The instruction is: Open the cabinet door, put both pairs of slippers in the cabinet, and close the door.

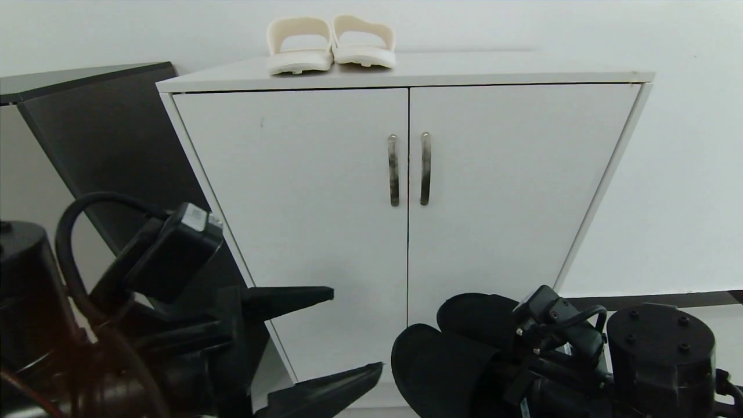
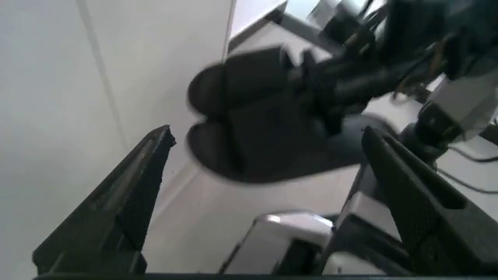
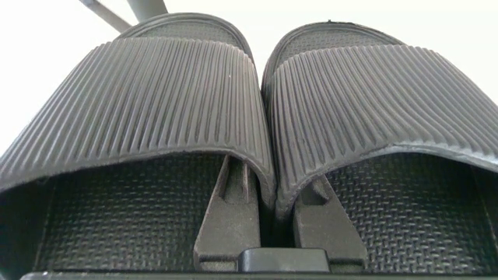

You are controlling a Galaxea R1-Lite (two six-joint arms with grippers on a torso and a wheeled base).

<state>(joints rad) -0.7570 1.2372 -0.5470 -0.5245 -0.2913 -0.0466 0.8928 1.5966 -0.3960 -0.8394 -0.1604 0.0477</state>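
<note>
Ribbed black slippers (image 1: pixel 453 348), side by side, sit pinched in my right tool (image 3: pixel 272 218) at lower right, while my left tool (image 1: pixel 355 330) gapes wide at lower left.

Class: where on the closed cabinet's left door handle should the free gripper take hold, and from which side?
Grip the left door handle at mid-bar, straight from the front. It is a slim upright bar, so the left gripper should probably set its open jaws level, one each side; the right door handle stands close, leaving little room.
</note>
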